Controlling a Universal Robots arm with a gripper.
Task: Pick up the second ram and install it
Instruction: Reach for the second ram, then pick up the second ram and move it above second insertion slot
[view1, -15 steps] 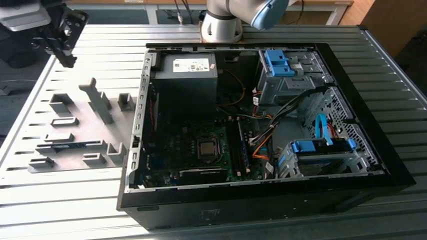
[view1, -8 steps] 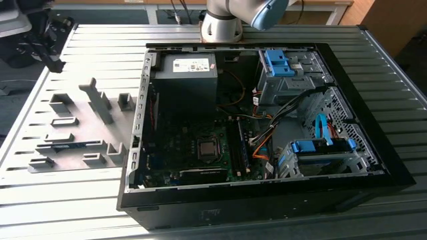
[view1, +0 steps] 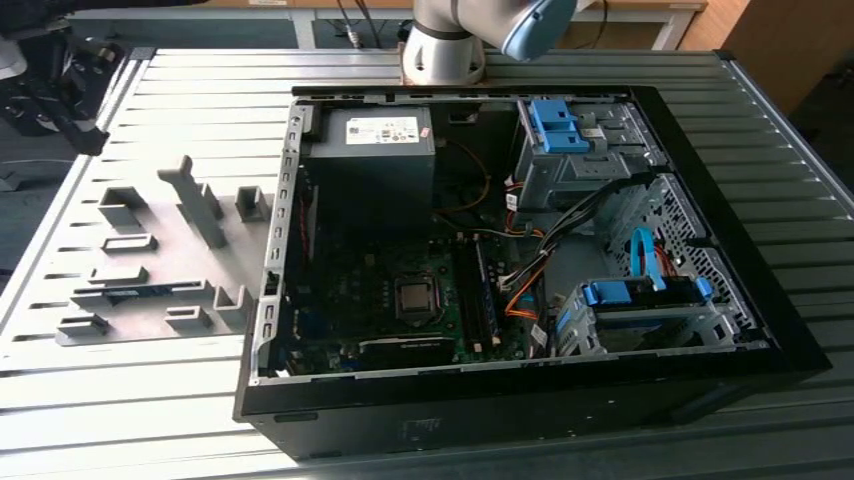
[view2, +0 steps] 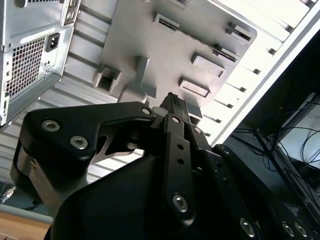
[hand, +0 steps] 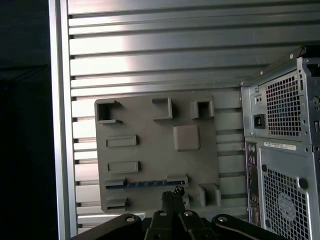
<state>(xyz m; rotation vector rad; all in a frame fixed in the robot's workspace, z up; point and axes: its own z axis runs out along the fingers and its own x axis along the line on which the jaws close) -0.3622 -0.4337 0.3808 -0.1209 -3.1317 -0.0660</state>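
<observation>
Gripper (hand: 172, 194) — fingers together — hovers above the second ram (hand: 145, 183).

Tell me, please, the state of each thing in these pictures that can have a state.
gripper: shut, holding nothing.
second ram: lying between two holders on the fixture plate, not picked up.
fixture plate: lying flat on the table, carrying the ram.
computer case: lying on its side, side panel off, inside exposed.
</observation>
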